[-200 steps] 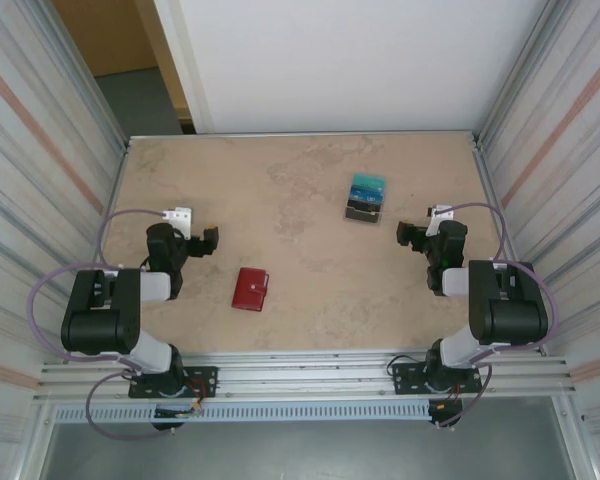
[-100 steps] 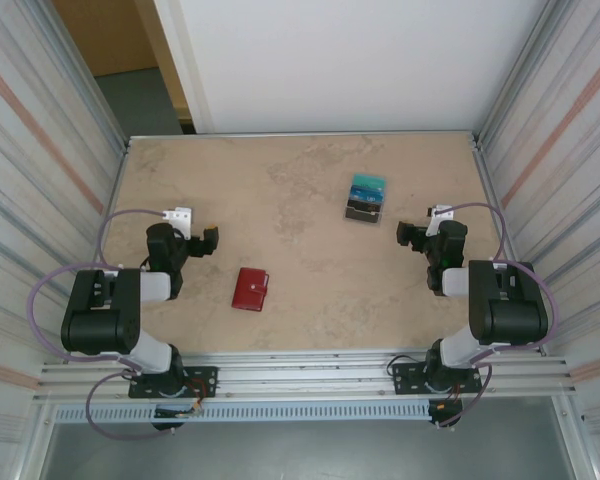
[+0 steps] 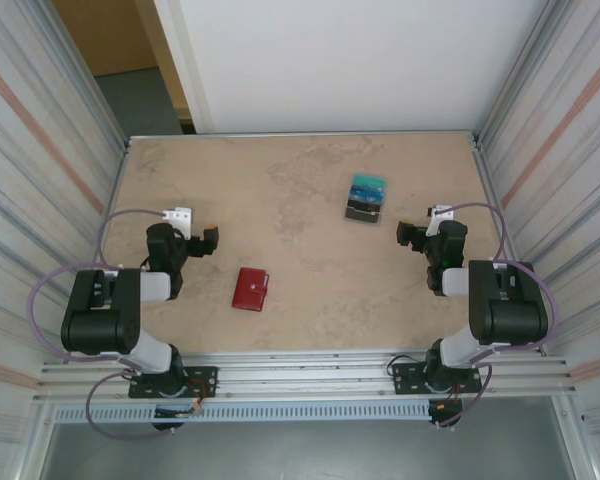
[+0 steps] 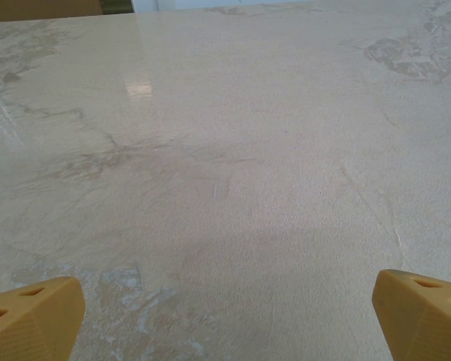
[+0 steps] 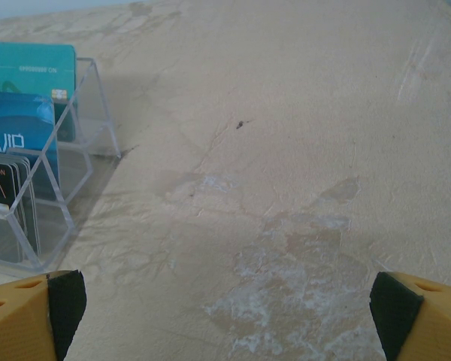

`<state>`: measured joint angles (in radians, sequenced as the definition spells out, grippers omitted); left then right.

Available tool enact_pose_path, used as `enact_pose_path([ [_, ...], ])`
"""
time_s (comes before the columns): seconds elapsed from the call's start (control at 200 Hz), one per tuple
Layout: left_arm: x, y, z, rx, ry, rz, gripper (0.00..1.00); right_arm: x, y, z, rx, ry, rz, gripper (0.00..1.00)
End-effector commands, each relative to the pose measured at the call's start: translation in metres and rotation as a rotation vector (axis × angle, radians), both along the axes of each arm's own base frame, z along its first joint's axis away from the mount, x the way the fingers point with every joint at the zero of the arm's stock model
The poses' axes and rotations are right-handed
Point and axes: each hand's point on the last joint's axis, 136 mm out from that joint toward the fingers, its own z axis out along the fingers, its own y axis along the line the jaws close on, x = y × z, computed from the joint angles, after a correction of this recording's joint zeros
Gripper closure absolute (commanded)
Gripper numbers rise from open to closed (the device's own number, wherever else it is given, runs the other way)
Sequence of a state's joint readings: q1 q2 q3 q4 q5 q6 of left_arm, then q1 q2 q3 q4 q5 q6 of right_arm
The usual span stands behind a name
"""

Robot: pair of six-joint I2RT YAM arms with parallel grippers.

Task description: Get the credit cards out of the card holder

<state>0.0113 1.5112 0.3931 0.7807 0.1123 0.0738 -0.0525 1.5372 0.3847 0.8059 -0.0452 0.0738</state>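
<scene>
**Step: first card pick**

My left tool [image 3: 208, 242] and right tool [image 3: 411, 233] are both open and empty. The teal, blue and dark plastic credit cards [image 5: 19, 124] stand in the clear tiered plastic card holder [image 5: 90, 113], ahead-left of the right tool. I would pinch one card's top edge and lift it straight up. The blue card reads roughly "VIO".

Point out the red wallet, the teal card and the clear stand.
red wallet [image 3: 251, 289]: top view, middle of cover.
teal card [image 5: 26, 69]: right wrist view, its face.
clear stand [image 5: 90, 124]: right wrist view, side wall.
</scene>
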Motion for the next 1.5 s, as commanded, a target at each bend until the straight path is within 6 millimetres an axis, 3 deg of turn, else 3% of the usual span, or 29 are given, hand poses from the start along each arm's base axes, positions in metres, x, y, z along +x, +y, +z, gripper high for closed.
enact_pose_path([
  [0.0, 0.007, -0.002, 0.009, -0.001, -0.026, -0.006, 0.01, 0.006, -0.003, 0.006, 0.003, -0.014, -0.016, 0.01],
  [0.185, 0.006, -0.001, 0.010, -0.004, -0.027, -0.003, 0.01, 0.006, -0.002, 0.006, 0.003, -0.017, -0.014, 0.01],
  [0.416, 0.003, 0.005, 0.027, -0.001, -0.042, 0.037, 0.01, 0.007, -0.002, 0.008, 0.004, -0.011, -0.014, 0.01],
  [0.631, -0.007, 0.015, 0.056, -0.006, -0.064, 0.102, 0.01, 0.007, -0.006, 0.014, 0.009, -0.001, -0.037, 0.01],
  [0.902, -0.020, 0.018, 0.094, -0.113, -0.040, 0.167, 0.01, 0.002, -0.023, 0.039, 0.051, 0.059, -0.140, 0.01],
  [1.117, -0.036, 0.014, 0.107, -0.224, -0.030, 0.189, 0.01, -0.002, -0.019, 0.073, 0.174, 0.074, -0.183, 0.01],
  [1.323, -0.055, 0.009, 0.104, -0.315, 0.000, 0.219, 0.01, -0.014, -0.019, 0.088, 0.264, 0.142, -0.260, 0.01],
  [1.493, -0.069, -0.024, 0.106, -0.242, 0.021, 0.140, 0.01, -0.027, -0.014, 0.091, 0.300, 0.167, -0.277, 0.01],
])
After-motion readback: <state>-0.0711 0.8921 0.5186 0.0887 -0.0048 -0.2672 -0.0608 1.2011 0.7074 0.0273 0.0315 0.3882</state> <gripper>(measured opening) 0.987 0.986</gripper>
